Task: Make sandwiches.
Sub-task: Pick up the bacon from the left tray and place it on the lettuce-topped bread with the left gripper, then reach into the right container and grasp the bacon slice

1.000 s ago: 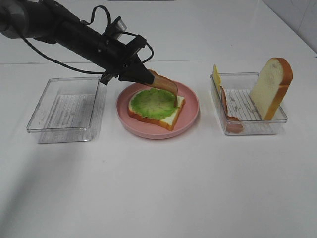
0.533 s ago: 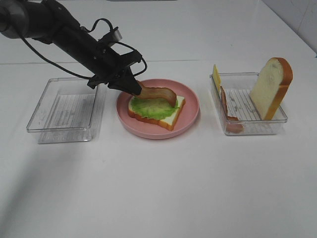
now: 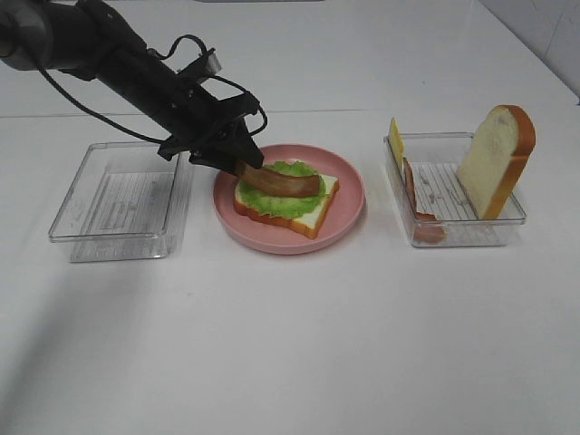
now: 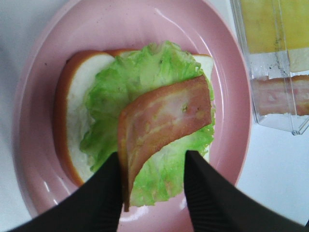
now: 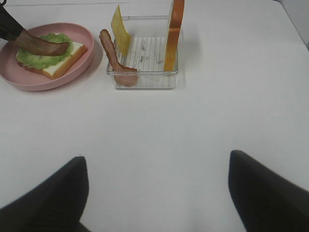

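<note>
Black left gripper point(image 4: 153, 155), jaws parted astride reddish-brown bacon strip point(image 4: 169, 113), strip on green lettuce leaf point(image 4: 140, 77), white bread slice point(image 4: 77, 82), round pink plate point(image 4: 120, 24), right gripper point(image 5: 157, 158) spread wide

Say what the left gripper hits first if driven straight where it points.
Most likely the bacon strip, whose near end lies between the left gripper's parted jaws, with the lettuce directly under it. Depth is hard to judge.

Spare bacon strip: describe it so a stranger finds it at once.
Find the clear plastic rectangular tray right of the round pink plate. A reddish-brown bacon strip leans on its left wall, beside the yellow cheese slice. The other strip lies on green lettuce.
</note>
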